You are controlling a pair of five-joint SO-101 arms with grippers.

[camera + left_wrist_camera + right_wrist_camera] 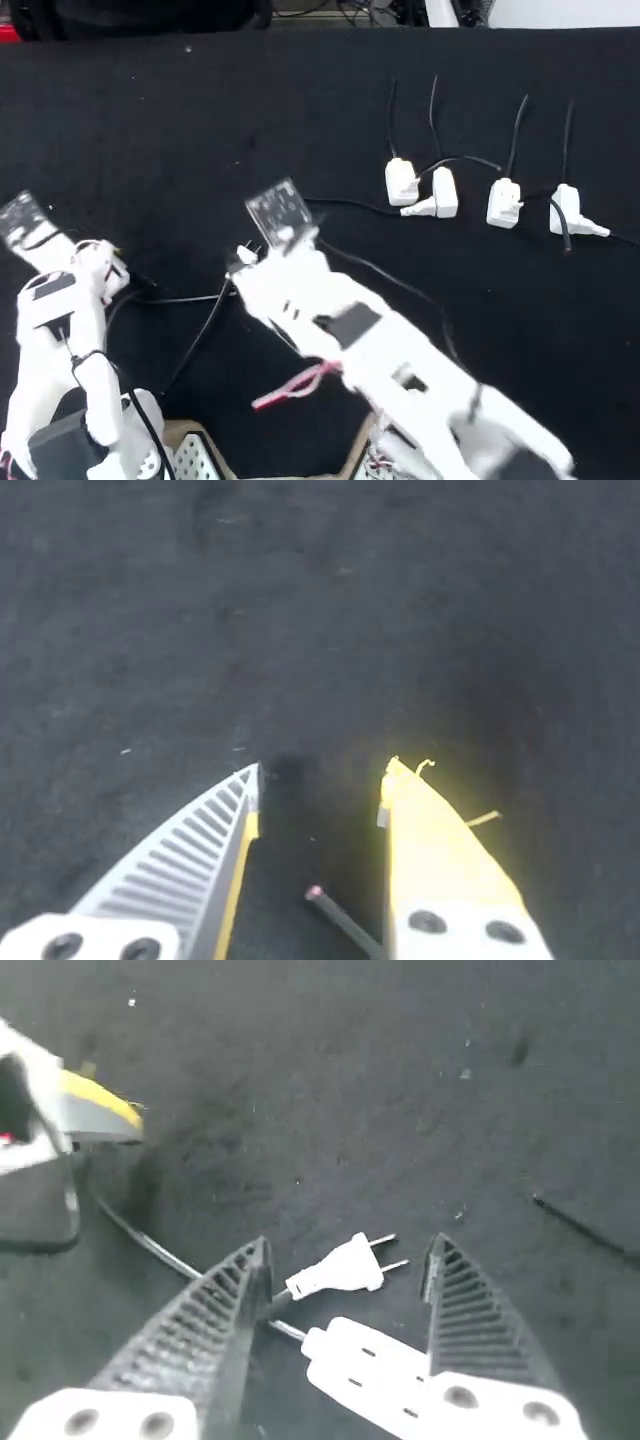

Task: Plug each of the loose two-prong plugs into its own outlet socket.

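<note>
Loose plug (335, 1268): white, two prongs, lying flat on black cloth (330, 1080) just beside outlet strip (375, 1375). Prongs bare, in no slot. Black cord (150, 1245) runs from plug's rear, away from strip.

Right gripper (350, 1243): spread wide over strip's end, one finger either side of plug, gripping nothing.

Left gripper (322, 768): jaws apart, gripping nothing, low over cloth, well apart from strip.

Row of four white plug pieces (503, 203) with black cords: on cloth, far from strip, beyond right gripper.
</note>
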